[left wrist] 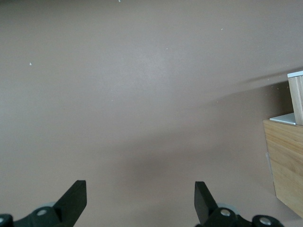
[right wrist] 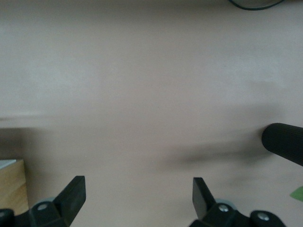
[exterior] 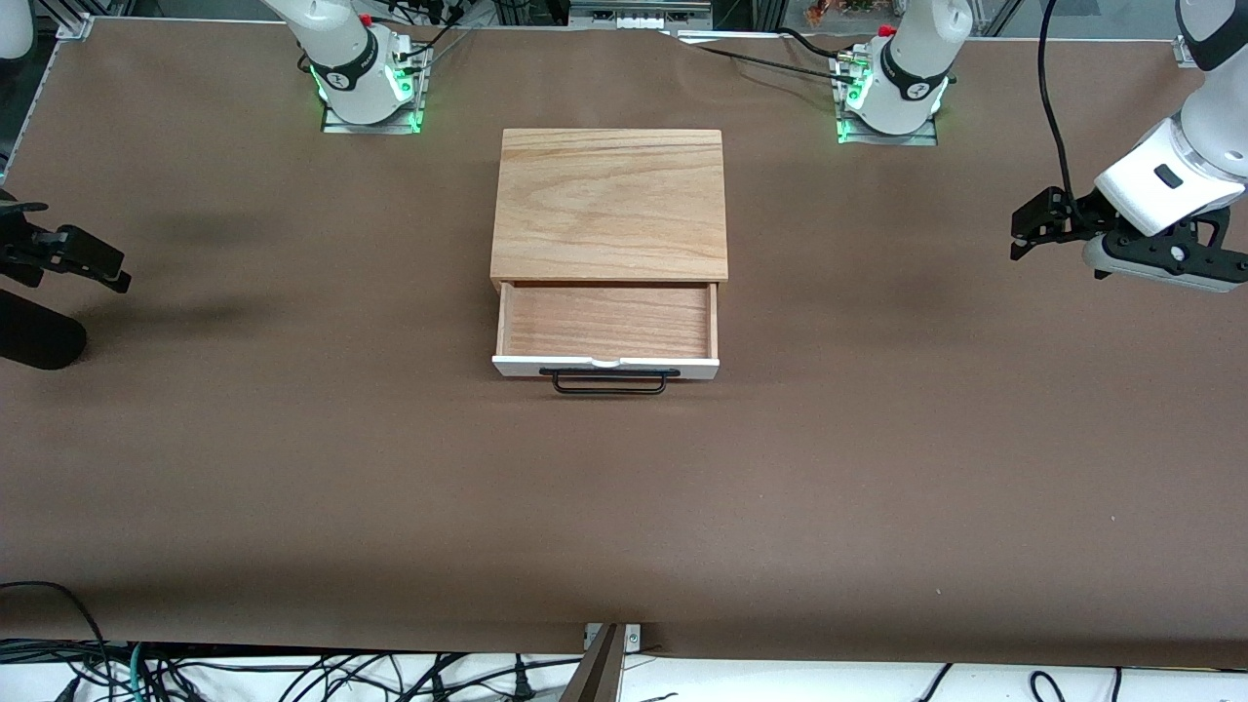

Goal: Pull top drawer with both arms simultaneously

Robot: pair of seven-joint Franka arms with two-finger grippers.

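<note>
Top drawer (exterior: 605, 324), wide, white-fronted and reddish-brown inside, stands pulled out mid-worktop (exterior: 292, 468), so we judge both released claws, left claw (exterior: 1035, 226) and right claw (exterior: 93, 258) over the worktop's ends, should stay clear.

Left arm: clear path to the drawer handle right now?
Probably yes. The left gripper hangs open over bare table toward its own end, and nothing lies between it and the handle of the open drawer.

A brown-covered table (exterior: 292, 468) is seen carrying a pale wood box (exterior: 610, 205) near its middle, whose top drawer (exterior: 606, 331) is pulled out toward the front camera.
</note>
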